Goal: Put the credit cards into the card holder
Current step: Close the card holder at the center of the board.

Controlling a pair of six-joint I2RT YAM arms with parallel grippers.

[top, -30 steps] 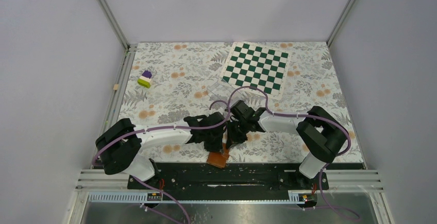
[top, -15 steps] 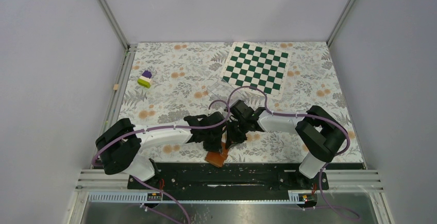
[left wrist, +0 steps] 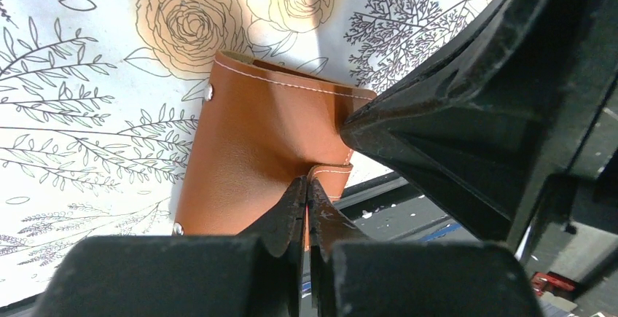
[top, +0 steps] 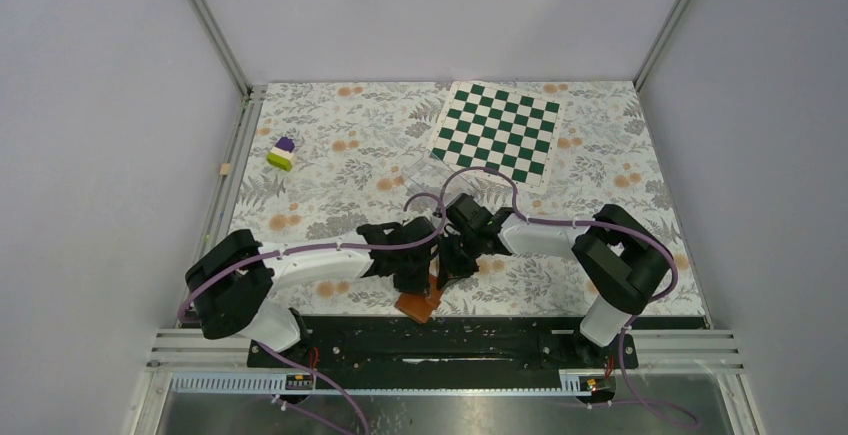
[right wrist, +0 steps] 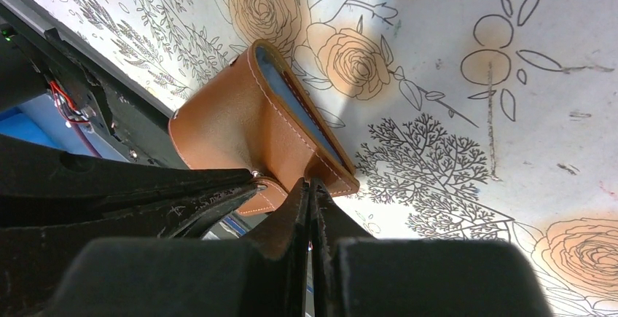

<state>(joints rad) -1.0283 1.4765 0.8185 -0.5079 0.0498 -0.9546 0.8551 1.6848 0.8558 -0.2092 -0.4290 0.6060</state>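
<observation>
The card holder (top: 419, 306) is a brown leather wallet, folded nearly shut, lying at the table's near edge and partly over the black rail. Its blue-grey lining (right wrist: 291, 91) shows along the fold opening. My left gripper (left wrist: 307, 182) is shut on the snap tab (left wrist: 331, 175) of the card holder (left wrist: 255, 142). My right gripper (right wrist: 310, 184) is shut, its tips against the lower edge of the card holder (right wrist: 240, 135) beside the tab. Whether those tips pinch leather I cannot tell. The two grippers nearly touch each other. The credit cards are hidden or out of view.
A green and white chessboard mat (top: 497, 131) lies at the back right. A purple, white and green block (top: 283, 153) and a small beige cube (top: 226, 169) sit at the left. A clear plastic case (top: 432, 173) lies just behind the arms. The black base rail (top: 520, 337) borders the near edge.
The left gripper and the card holder have shifted slightly left. Both grippers stayed shut.
</observation>
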